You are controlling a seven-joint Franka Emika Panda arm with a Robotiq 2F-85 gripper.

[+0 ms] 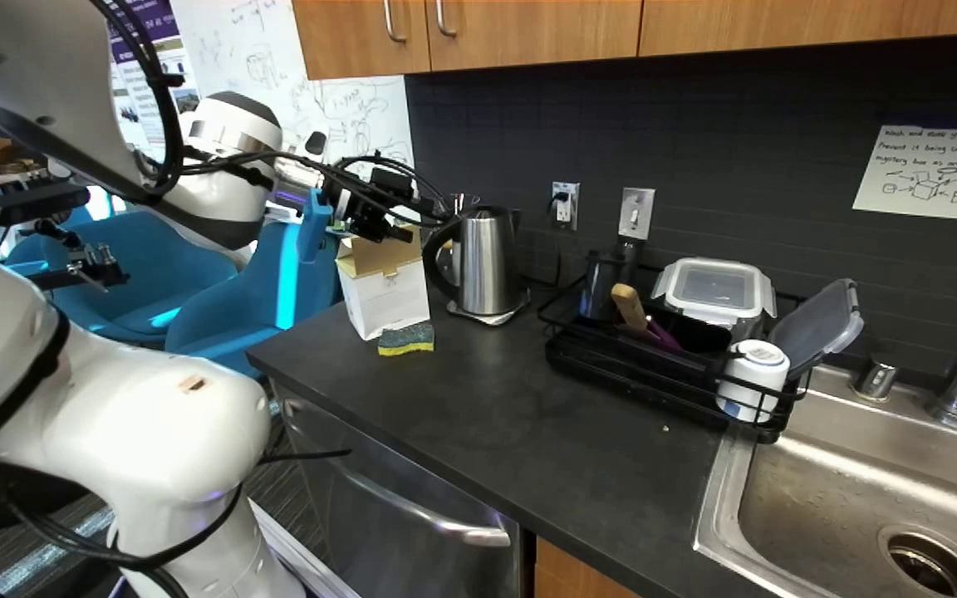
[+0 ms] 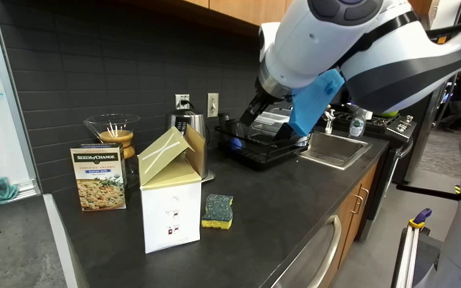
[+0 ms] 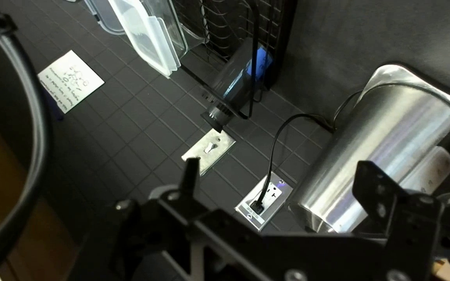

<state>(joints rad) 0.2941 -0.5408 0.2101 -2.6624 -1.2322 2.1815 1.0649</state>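
Note:
My gripper (image 3: 277,164) is open, with its two black fingers spread apart and nothing between them. In an exterior view, the gripper (image 1: 420,220) is above the counter, at the height of the top of a steel kettle (image 1: 487,266) with a black handle. The kettle also shows in the wrist view (image 3: 381,156), behind the right finger. A white box (image 1: 385,299) with open flaps stands beside the kettle; its flaps show clearly in an exterior view (image 2: 168,150). A green and yellow sponge (image 2: 218,210) lies on the counter beside the box.
A black dish rack (image 1: 586,361) holds containers, a white cup (image 1: 753,378) and a dark bottle (image 3: 234,86). A steel sink (image 1: 723,498) is beside it. A food box (image 2: 100,180) and glass dripper (image 2: 118,138) stand near the kettle. Wooden cabinets (image 1: 528,33) hang above.

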